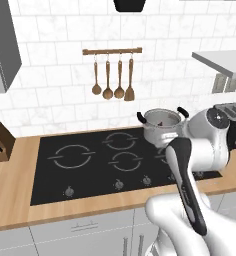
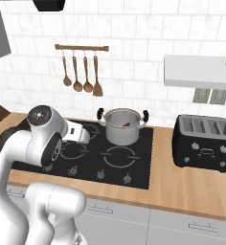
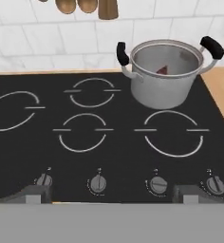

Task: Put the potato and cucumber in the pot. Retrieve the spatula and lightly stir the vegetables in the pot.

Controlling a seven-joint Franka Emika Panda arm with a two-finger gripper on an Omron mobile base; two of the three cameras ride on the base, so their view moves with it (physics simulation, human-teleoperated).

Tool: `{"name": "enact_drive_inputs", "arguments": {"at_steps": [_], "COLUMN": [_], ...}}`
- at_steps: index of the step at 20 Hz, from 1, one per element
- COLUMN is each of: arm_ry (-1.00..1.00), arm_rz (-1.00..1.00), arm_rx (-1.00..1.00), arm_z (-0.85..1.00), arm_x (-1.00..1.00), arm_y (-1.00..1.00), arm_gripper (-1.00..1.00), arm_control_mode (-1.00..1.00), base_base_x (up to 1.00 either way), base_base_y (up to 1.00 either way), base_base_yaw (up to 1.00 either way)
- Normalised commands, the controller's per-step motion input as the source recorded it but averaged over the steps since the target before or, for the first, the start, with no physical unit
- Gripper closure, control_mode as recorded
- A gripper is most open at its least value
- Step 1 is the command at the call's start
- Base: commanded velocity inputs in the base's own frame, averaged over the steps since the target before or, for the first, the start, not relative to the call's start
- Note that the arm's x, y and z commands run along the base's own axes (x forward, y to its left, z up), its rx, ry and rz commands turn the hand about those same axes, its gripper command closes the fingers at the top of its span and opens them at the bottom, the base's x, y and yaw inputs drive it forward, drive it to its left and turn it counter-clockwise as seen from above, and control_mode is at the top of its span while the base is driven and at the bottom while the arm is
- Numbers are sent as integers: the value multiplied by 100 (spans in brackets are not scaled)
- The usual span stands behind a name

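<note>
It was a home kitchen: a black hob (image 1: 115,160) sat in a wooden counter (image 2: 191,184), with a toaster (image 2: 204,142) and white wall tiles (image 1: 55,65).

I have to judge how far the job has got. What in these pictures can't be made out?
- Pot contents: its wall hides the bottom in the hand view; a dark reddish bit shows, too small to name.
- Spatula: handle cut off by the hand view's top edge.
- Pincer: the arm's wrist blocks it in the left base view.
</note>
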Motion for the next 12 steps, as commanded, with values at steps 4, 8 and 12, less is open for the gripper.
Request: {"name": "enact_drive_inputs", "arguments": {"at_steps": [4,8,12], "arm_ry": [0,0,0], "arm_rz": [0,0,0], "arm_rx": [0,0,0], "arm_z": [0,0,0], "arm_x": [0,0,0], "arm_y": [0,0,0], "arm_gripper": [-100,-100,-100], "arm_control_mode": [100,100,100], "base_base_x": [-56,-54,-39], "base_base_y": [83,98,100], "base_base_yaw": [0,-3,-8]}}
